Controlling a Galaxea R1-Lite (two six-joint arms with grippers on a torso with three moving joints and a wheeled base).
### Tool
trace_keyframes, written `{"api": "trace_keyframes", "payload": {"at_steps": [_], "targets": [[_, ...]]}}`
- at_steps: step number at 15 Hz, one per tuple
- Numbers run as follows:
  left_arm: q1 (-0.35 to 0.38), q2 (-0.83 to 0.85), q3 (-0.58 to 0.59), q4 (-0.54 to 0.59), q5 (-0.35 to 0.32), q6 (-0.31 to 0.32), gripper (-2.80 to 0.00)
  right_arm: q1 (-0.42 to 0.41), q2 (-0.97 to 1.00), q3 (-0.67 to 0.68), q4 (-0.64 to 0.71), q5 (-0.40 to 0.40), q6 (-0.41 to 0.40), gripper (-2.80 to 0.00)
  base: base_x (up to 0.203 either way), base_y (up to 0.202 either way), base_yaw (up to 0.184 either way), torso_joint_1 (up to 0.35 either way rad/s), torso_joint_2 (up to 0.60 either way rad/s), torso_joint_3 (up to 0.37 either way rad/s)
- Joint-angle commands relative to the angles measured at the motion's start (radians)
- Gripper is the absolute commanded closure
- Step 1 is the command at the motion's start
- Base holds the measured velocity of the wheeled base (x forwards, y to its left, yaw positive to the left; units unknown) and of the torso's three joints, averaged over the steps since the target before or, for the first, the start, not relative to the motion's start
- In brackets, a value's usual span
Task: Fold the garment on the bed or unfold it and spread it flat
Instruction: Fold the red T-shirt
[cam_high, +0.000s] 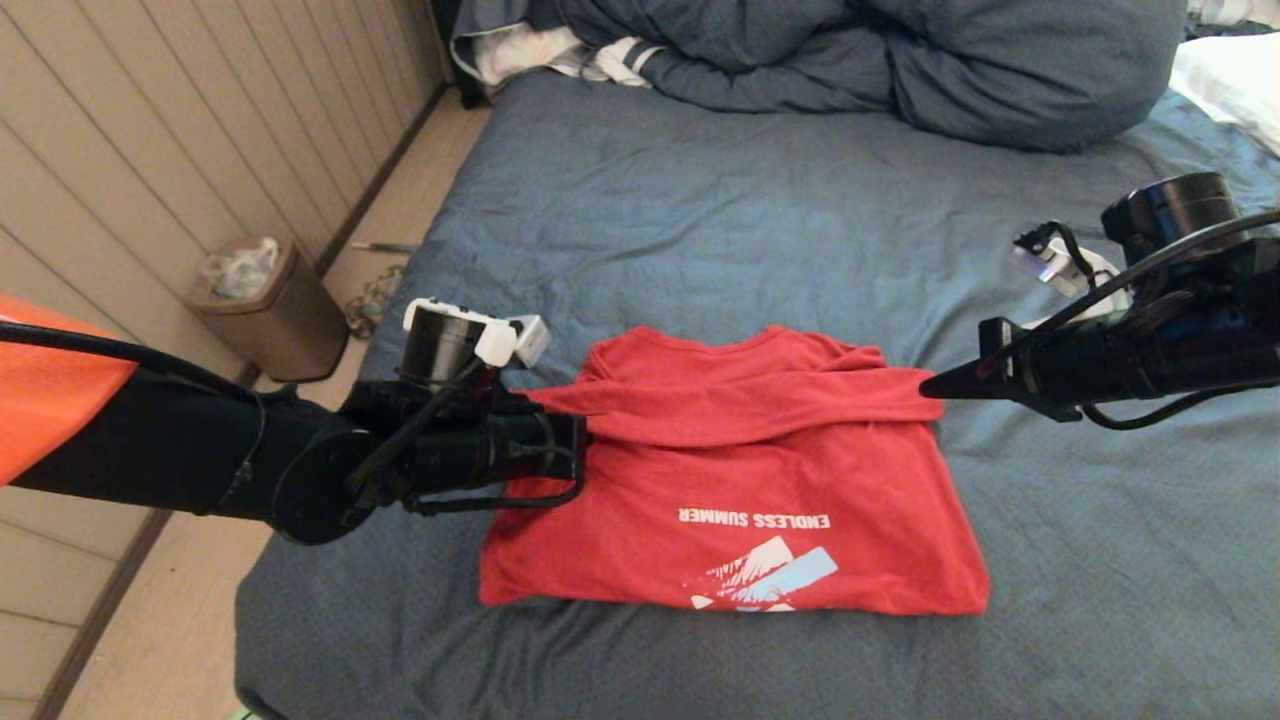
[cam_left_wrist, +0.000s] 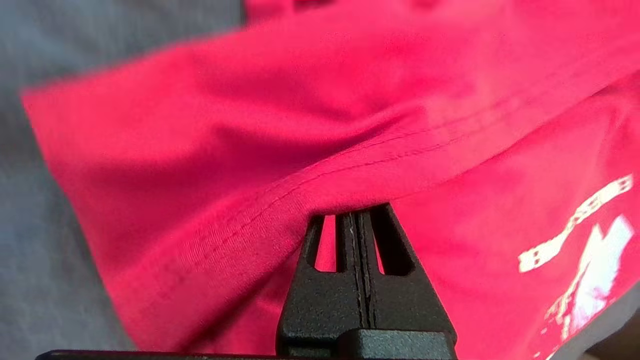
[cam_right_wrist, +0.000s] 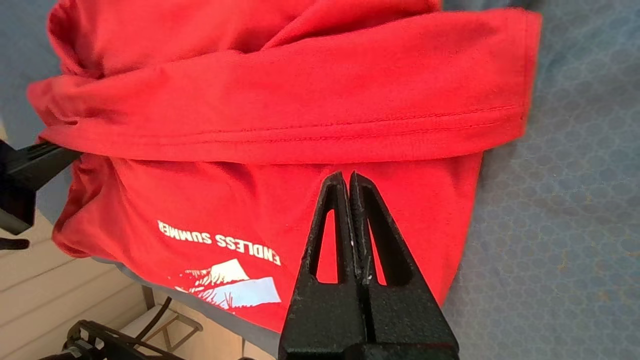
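Slate-blue bed (cam_high: 700, 210) bears the red T-shirt (cam_high: 760, 490); its hem fold runs crosswise between left gripper (cam_high: 580, 445), clenched on it, and right gripper (cam_high: 925, 385), clenched empty beside it.

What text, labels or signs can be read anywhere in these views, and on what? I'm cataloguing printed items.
"ENDLESS SUMMER": white capitals on the red T-shirt, above its white and light-blue graphic; upside down in the head view, readable in the right wrist view.
Left wrist view: the same lettering at the frame edge, too blurred to read.
No other readable text on the bed, bin or arms.
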Motion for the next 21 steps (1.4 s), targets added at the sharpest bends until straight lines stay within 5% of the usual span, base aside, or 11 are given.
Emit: {"api": "trace_keyframes", "payload": {"at_steps": [1,10,13,21], "targets": [[0.010,0.003,-0.031,-0.005,-0.002,-0.004,0.00,0.000,-0.012,0.006,0.003,0.003,0.002,0.00,0.000,0.000,0.000,0.000,0.00,0.000],[0.112,0.185,-0.312,-0.043,0.021,-0.043,0.00,0.000,-0.085,0.055,-0.004,0.004,-0.001,0.00,0.000,0.000,0.000,0.000,0.00,0.000],[0.131,0.216,-0.419,-0.026,0.101,-0.065,0.00,0.002,-0.121,0.077,-0.005,0.004,0.000,0.00,0.000,0.000,0.000,0.000,0.00,0.000],[0.128,0.182,-0.489,0.055,0.125,-0.074,0.00,0.002,-0.068,0.072,-0.006,0.003,0.002,0.00,0.000,0.000,0.000,0.000,0.00,0.000]]}}
